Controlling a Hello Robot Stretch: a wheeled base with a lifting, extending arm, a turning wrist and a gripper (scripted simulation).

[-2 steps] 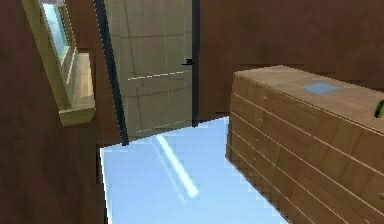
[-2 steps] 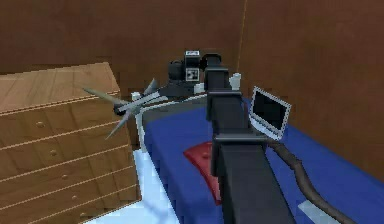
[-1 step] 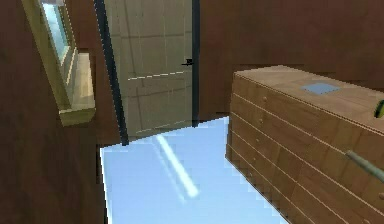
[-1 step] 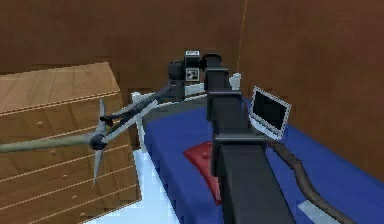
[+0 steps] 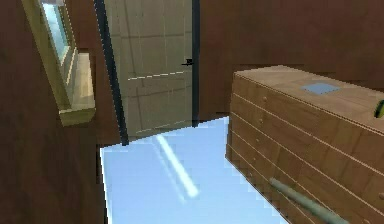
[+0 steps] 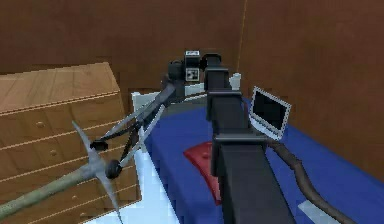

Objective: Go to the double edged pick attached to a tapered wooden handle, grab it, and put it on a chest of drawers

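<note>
Brown-walled bedroom: gripper apparently carries pick beside chest of drawers, for placing on top; finger setting cannot be told.

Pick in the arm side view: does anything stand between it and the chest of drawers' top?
Nothing visible does. The pick hangs at the gripper beside the chest of drawers, whose top there is bare wood.

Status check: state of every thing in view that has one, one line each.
door, shut
chest of drawers, all drawers pushed in
pick, held at the far end of the gripper, clear of floor and chest, not yet on top
laptop, lid open, sitting on the bed
</note>
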